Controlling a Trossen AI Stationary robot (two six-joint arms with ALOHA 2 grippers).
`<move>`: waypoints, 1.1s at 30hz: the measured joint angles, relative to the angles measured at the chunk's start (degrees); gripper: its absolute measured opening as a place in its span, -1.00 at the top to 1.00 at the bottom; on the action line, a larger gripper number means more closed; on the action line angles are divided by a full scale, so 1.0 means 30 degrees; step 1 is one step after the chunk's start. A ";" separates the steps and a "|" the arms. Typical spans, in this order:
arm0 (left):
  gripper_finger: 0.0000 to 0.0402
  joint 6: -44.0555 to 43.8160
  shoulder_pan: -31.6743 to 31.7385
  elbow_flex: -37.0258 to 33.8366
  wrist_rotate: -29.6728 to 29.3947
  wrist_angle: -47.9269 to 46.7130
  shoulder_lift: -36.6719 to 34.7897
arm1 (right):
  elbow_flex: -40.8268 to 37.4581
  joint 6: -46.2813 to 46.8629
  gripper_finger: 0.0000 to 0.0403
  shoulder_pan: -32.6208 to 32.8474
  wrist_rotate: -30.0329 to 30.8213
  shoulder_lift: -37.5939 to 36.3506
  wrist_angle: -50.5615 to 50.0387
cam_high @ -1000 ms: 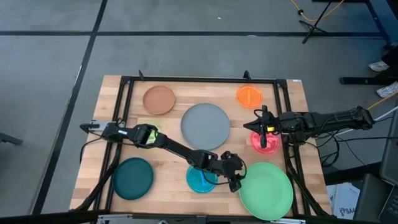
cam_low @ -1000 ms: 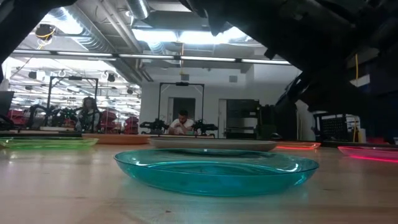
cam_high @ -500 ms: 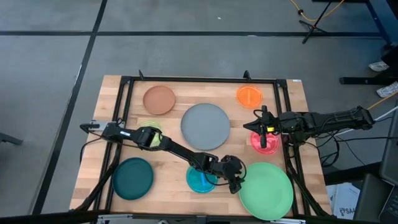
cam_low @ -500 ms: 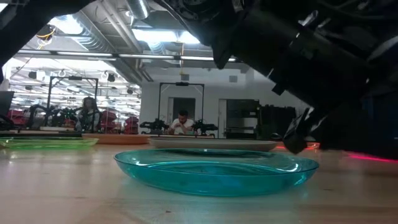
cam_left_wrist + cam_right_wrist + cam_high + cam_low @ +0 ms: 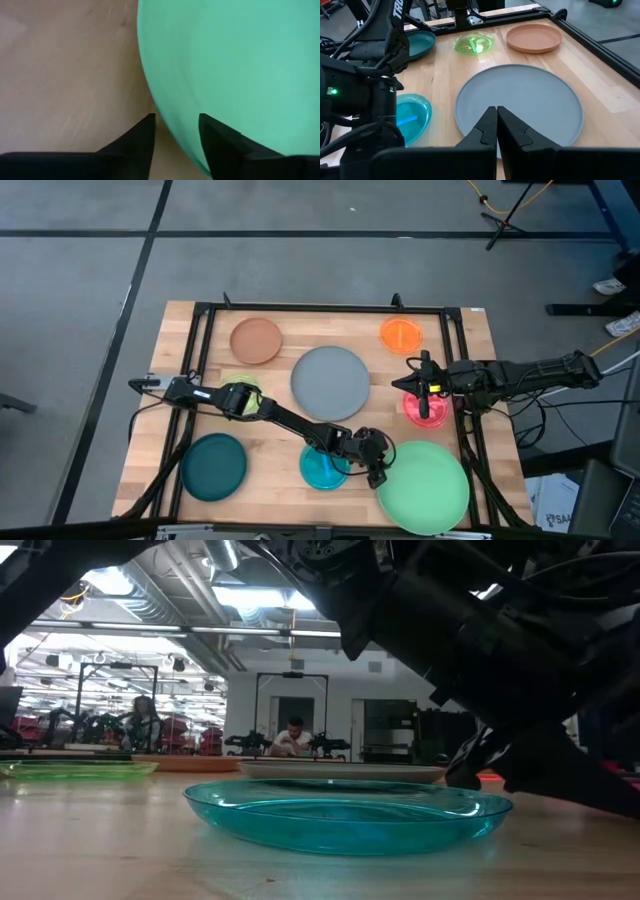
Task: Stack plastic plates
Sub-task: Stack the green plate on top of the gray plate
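Eight plates lie apart on the wooden table: brown, orange, grey, dark teal, translucent blue, pink-red, light green, and lime, which is partly under the left arm. My left gripper is open and low at the light green plate's left rim. One finger stands outside the rim and the other over the plate. My right gripper is shut and hovers by the pink-red plate, facing the grey plate. My left gripper stands astride the light green plate's left rim, coming from above and from the table's left. Whether either finger touches the plate, I cannot tell. The plate lies flat on the table.
A black frame runs around the work area. The blue plate lies right beside the left gripper on its left. Bare wood shows between the dark teal and blue plates. People are in the room beyond the table.
My left gripper has come down to the light green plate's left rim. In the low view its arm has come down to the right of the blue plate. The right arm has kept still.
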 joint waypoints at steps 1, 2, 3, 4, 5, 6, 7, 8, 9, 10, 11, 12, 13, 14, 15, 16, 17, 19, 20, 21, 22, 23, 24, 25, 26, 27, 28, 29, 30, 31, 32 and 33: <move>0.34 0.0214 -0.0002 0.0000 -0.0004 0.0008 0.0007 | 0.0000 0.0000 0.99 0.0000 0.0003 0.0000 -0.0064; 0.39 0.0283 0.0003 0.0000 -0.0004 0.0027 0.0015 | 0.0000 0.0000 0.99 0.0000 -0.0002 0.0000 -0.0106; 0.43 0.0296 0.0003 0.0000 -0.0004 0.0033 0.0015 | 0.0000 0.0000 0.99 0.0000 -0.0003 0.0000 -0.0105; 0.47 0.0339 0.0017 0.0000 -0.0004 0.0047 0.0021 | 0.0000 0.0000 0.99 0.0000 0.0000 0.0000 -0.0102; 0.51 0.0422 0.0025 0.0000 -0.0004 0.0105 0.0022 | 0.0000 0.0000 0.99 0.0000 -0.0003 0.0000 -0.0106; 0.55 0.0585 0.0037 0.0000 -0.0016 0.0180 0.0033 | 0.0000 0.0000 0.99 0.0000 -0.0003 0.0000 -0.0100; 0.59 0.0772 0.0047 0.0000 -0.0082 0.0267 0.0036 | 0.0000 0.0000 0.99 0.0000 -0.0003 0.0000 -0.0102; 0.63 0.0923 0.0044 -0.0004 -0.0246 0.0318 0.0036 | 0.0000 -0.0004 0.99 0.0000 0.0000 0.0000 -0.0102; 0.66 0.1120 0.0047 -0.0007 -0.0382 0.0348 0.0036 | 0.0000 -0.0007 0.99 0.0000 -0.0003 0.0000 -0.0102; 0.70 0.1366 0.0047 -0.0007 -0.0430 0.0404 0.0036 | 0.0000 -0.0002 0.99 0.0000 -0.0001 0.0000 -0.0102; 0.75 0.1626 0.0047 -0.0007 -0.0451 0.0421 0.0036 | 0.0000 -0.0007 0.99 0.0000 -0.0003 0.0000 -0.0102; 0.80 0.1787 0.0046 -0.0007 -0.0495 0.0468 0.0036 | 0.0000 -0.0007 0.99 0.0000 0.0001 0.0000 -0.0102; 0.84 0.1834 0.0040 -0.0007 -0.0528 0.0550 0.0036 | 0.0000 -0.0007 0.99 0.0000 -0.0001 0.0000 -0.0102; 0.89 0.1833 0.0040 -0.0007 -0.0521 0.0670 0.0036 | 0.0000 -0.0007 0.99 0.0000 -0.0001 0.0000 -0.0102; 0.94 0.1840 0.0040 -0.0007 -0.0507 0.0880 0.0036 | 0.0000 -0.0007 0.99 0.0000 0.0004 0.0000 -0.0102; 0.96 0.2032 0.0047 -0.0001 -0.0507 0.1105 0.0036 | 0.0000 -0.0007 0.99 0.0000 0.0004 0.0000 -0.0102; 0.97 0.2258 0.0047 0.0000 -0.0513 0.1221 0.0029 | 0.0000 -0.0007 0.99 0.0000 0.0003 0.0000 -0.0102; 0.96 0.2285 0.0051 -0.0011 -0.0518 0.1320 0.0033 | 0.0000 -0.0007 0.99 0.0000 -0.0002 0.0000 -0.0102; 0.96 0.2288 0.0067 -0.0015 -0.0514 0.1363 0.0036 | 0.0000 -0.0007 0.99 0.0000 -0.0003 0.0000 -0.0109; 0.97 0.2298 0.0076 -0.0015 -0.0534 0.1384 0.0036 | 0.0000 -0.0015 0.99 0.0000 -0.0003 0.0000 -0.0121; 0.98 0.2338 0.0076 -0.0015 -0.0587 0.1398 0.0036 | 0.0000 -0.0015 0.99 0.0000 -0.0003 0.0000 -0.0135; 0.98 0.2358 0.0076 -0.0015 -0.0594 0.1410 0.0036 | 0.0000 -0.0019 0.99 0.0000 -0.0001 0.0000 -0.0143; 0.98 0.2389 0.0076 -0.0015 -0.0602 0.1403 0.0036 | 0.0000 -0.0050 0.99 0.0000 0.0002 0.0000 -0.0150; 0.98 0.2540 0.0083 -0.0015 -0.0582 0.1421 0.0036 | 0.0000 -0.0076 0.99 0.0000 0.0004 0.0000 -0.0148; 0.98 0.2726 0.0083 -0.0015 -0.0587 0.1478 0.0012 | 0.0000 -0.0125 0.99 0.0000 -0.0003 0.0000 -0.0145; 0.98 0.2885 0.0082 -0.0019 -0.0590 0.1474 -0.0063 | 0.0000 -0.0294 0.99 0.0000 0.0004 -0.0002 -0.0131; 0.98 0.3069 0.0091 -0.0026 -0.0541 0.1461 -0.0137 | 0.0000 -0.0611 0.99 0.0000 0.0000 -0.0058 -0.0131; 0.99 0.3233 0.0124 -0.0040 -0.0356 0.1358 -0.0285 | 0.0000 -0.0987 0.99 0.0000 -0.0010 -0.0260 -0.0138; 0.99 0.3296 0.0178 -0.0053 -0.0067 0.1121 -0.0445 | 0.0005 -0.1155 0.99 0.0000 -0.0001 -0.0610 -0.0151; 0.99 0.3371 0.0210 -0.0058 0.0148 0.1028 -0.0591 | 0.0054 -0.1355 0.99 0.0000 0.0001 -0.1044 -0.0176; 0.99 0.3595 0.0232 -0.0073 0.0214 0.0846 -0.0838 | 0.0198 -0.1508 0.99 0.0000 0.0008 -0.1436 -0.0192; 0.99 0.3854 0.0255 -0.0073 0.0192 0.0521 -0.1041 | 0.0333 -0.1581 0.99 0.0000 0.0014 -0.1822 -0.0141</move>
